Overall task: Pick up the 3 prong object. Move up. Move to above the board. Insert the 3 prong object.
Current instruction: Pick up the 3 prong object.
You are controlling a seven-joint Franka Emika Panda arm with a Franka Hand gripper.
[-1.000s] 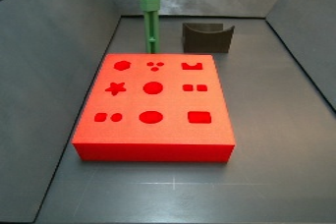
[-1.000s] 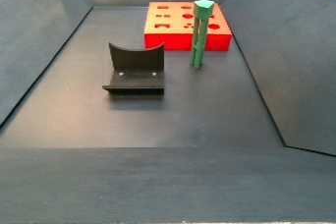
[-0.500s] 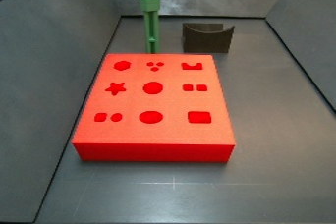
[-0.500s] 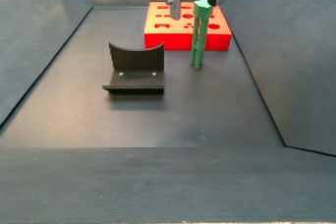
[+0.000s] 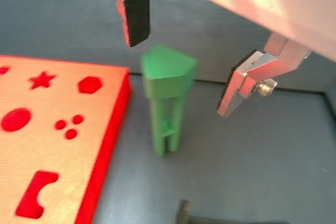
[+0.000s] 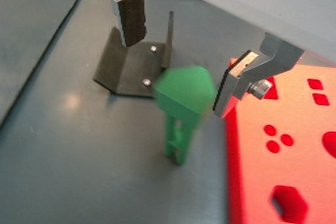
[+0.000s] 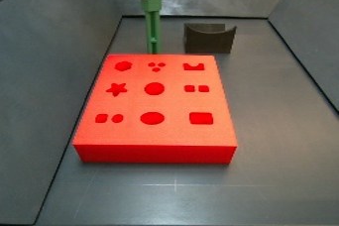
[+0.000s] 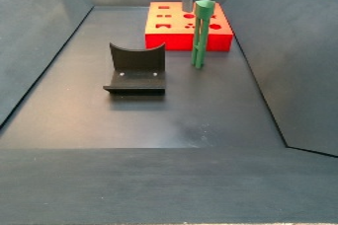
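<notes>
One dark grey floor (image 8: 158, 120), grey walls, no writing readable. Gripper (image 5: 184, 56) at top centre, fingers apart, above upright 3 prong object (image 7: 153, 27) beside board (image 7: 155, 106).

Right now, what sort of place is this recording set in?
Likely a lab test bin: grey walled floor, red board with shaped cutouts, upright 3 prong object, and the open claw just above it.

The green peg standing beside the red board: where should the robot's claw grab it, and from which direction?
Best from straight above, at the top. The 3 prong object stands upright on the floor, and its wider blocky head gives the pads something to pinch. The gripper hangs open just above it, one finger on each side, so lowering and closing should work.
</notes>
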